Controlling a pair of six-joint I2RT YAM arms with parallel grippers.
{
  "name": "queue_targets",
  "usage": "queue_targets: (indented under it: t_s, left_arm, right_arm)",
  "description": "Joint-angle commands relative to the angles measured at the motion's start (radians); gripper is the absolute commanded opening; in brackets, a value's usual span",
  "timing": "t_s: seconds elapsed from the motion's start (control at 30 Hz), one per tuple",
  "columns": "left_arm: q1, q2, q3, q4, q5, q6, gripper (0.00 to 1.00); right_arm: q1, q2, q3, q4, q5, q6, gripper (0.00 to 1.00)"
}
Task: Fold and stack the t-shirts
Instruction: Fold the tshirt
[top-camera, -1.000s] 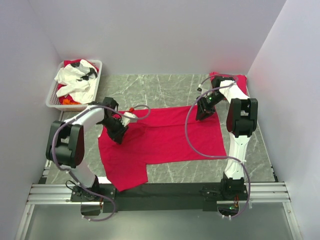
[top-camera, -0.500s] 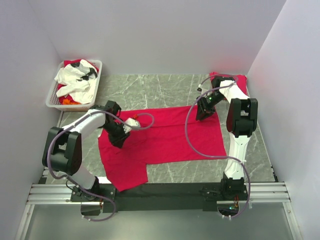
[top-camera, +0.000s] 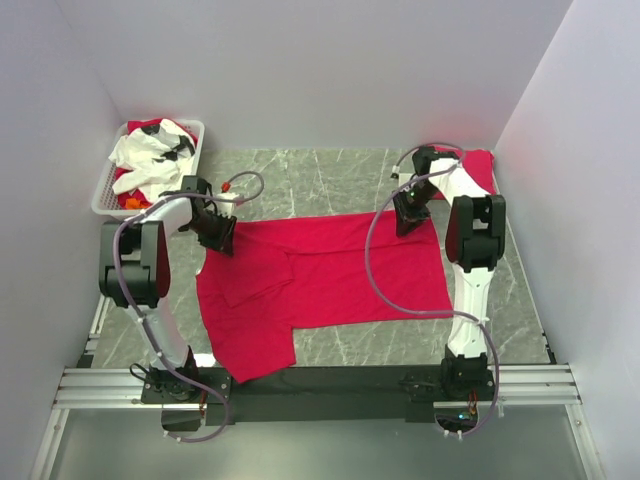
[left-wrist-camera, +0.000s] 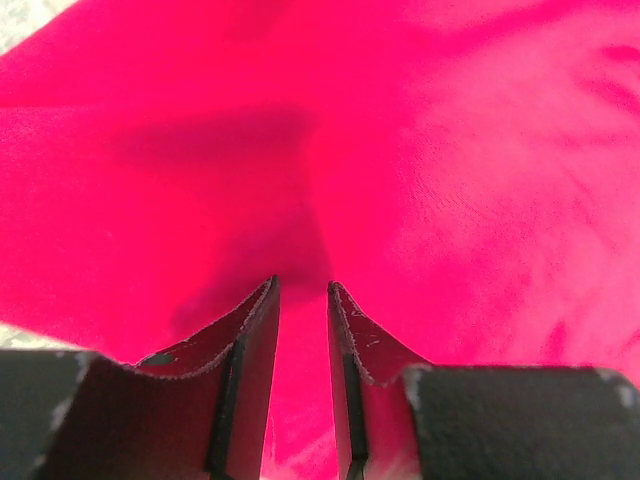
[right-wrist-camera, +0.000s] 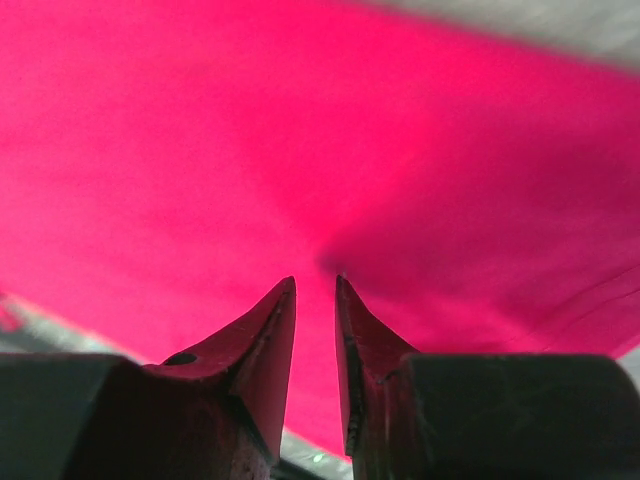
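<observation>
Taking the spread t-shirt (top-camera: 330, 275) as the mark: it lies flat and crimson across the middle of the grey marbled counter (top-camera: 330, 180), one sleeve flap hanging toward the near edge at its left end.

Well off its far-left corner stands a white slotted basket (top-camera: 107, 190), heaped with white cloth (top-camera: 150, 165) and a bit of red showing under it.

At the shirt's far-left corner the left claw (top-camera: 219, 236) is down on the fabric. From its wrist view the fingers (left-wrist-camera: 255, 330) stand close together, with only a narrow gap, and the red cloth lies beneath the tips, so it is not pinching the shirt.

On the shirt's far edge, toward the right end, the right claw (top-camera: 407, 221) does the same: fingers (right-wrist-camera: 270, 330) nearly together, no cloth held between them.

Beyond the shirt's far-right corner a second t-shirt (top-camera: 481, 166) lies against the right wall.
</observation>
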Motion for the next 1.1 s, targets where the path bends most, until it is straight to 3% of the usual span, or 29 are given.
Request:
queue_targets:
  t_s: [0.0,0.17,0.47,0.63,0.7,0.83,0.93,1.07]
  left_arm:
    - [-0.008,0.047,0.044,0.076,-0.082,-0.166,0.32]
    - [0.002,0.177,0.14,0.092,-0.187,-0.171,0.28]
    - [0.03,0.387,0.441,0.032,-0.166,-0.146,0.25]
    - [0.055,0.363,0.507,0.004,-0.045,-0.129,0.37]
    - [0.067,0.308,0.519,-0.016,0.026,-0.094,0.42]
    - [0.099,0.121,0.484,-0.111,0.194,0.056,0.56]
    - [0.133,0.009,0.383,-0.18,0.264,0.174,0.57]
    - [0.176,-0.171,0.204,-0.327,0.295,0.453,0.53]
  right_arm:
    - [0.009,0.042,0.051,0.044,0.176,0.029,0.29]
    - [0.018,0.069,0.072,0.043,0.248,0.029,0.28]
    - [0.037,0.195,0.277,0.038,0.3,0.044,0.29]
    - [0.045,0.191,0.319,0.058,0.285,0.033,0.36]
    - [0.043,0.145,0.277,0.057,0.241,0.014,0.4]
    - [0.045,-0.115,0.1,0.086,0.147,-0.048,0.53]
    - [0.045,-0.299,-0.065,0.092,0.112,-0.127,0.59]
    - [0.052,-0.469,-0.313,0.087,0.118,-0.245,0.58]
